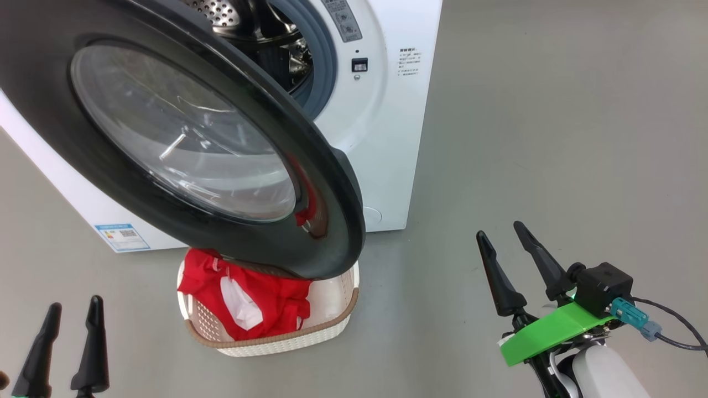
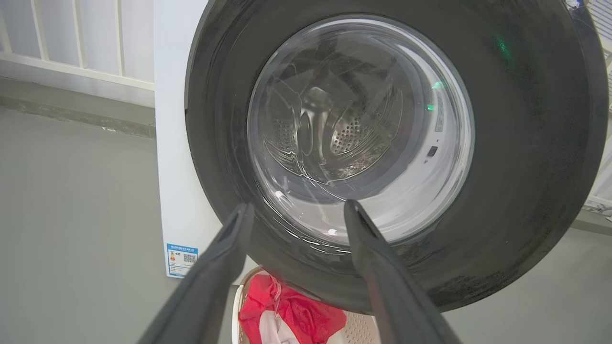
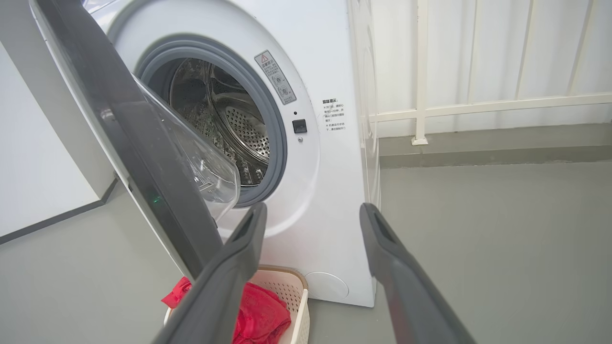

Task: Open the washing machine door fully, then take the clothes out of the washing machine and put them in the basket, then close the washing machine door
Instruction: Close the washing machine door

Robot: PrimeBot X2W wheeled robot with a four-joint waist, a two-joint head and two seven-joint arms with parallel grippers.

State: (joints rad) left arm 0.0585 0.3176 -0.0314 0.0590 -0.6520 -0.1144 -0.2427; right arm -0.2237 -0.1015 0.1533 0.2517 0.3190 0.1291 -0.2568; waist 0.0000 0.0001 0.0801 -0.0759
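Washing machine door open, red clothes in basket beneath its lower edge

The washing machine carries three printed marks. A small blue-bordered label sits low on its front near the corner. It has a blue header strip and a QR code, but its lettering is too small to read. A grey sticker on the white ring beside the drum opening shows a red warning triangle above round pictograms. Just beside it, a block of Chinese print has a heading that may read 温馨提示; the lines beneath are illegible.
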